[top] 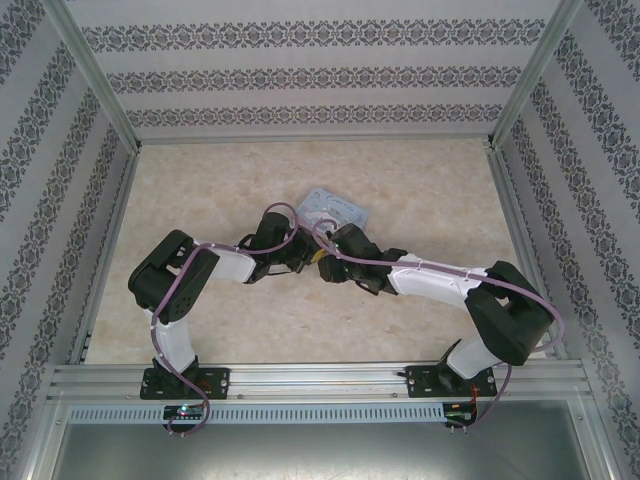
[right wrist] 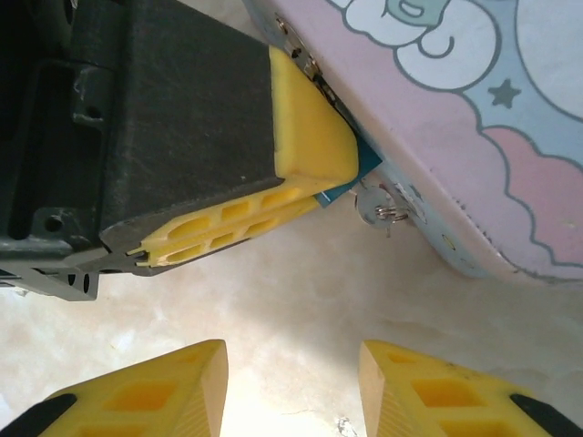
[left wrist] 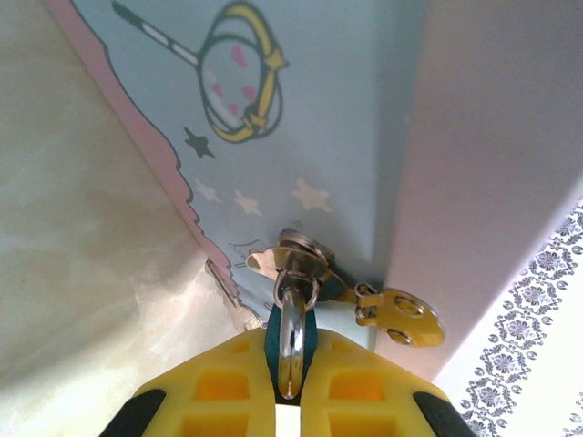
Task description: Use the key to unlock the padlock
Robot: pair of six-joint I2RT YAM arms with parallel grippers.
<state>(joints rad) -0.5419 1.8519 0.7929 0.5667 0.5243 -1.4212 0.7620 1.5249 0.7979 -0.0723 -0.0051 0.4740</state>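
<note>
No readable text, numbers or brand marks anywhere. The tin (left wrist: 273, 109) carries cartoon print, no lettering: in the left wrist view, pale stars (left wrist: 310, 194) mid-frame, one dark star (left wrist: 199, 143) left of centre, and a yellow ringed wand (left wrist: 239, 73) at upper centre. In the right wrist view, the lid has a grey-blue star (right wrist: 503, 91) at upper right, next to white cloud shapes (right wrist: 428, 32). Wall pattern (top: 300, 80) in the top view is ornament, not script.
</note>
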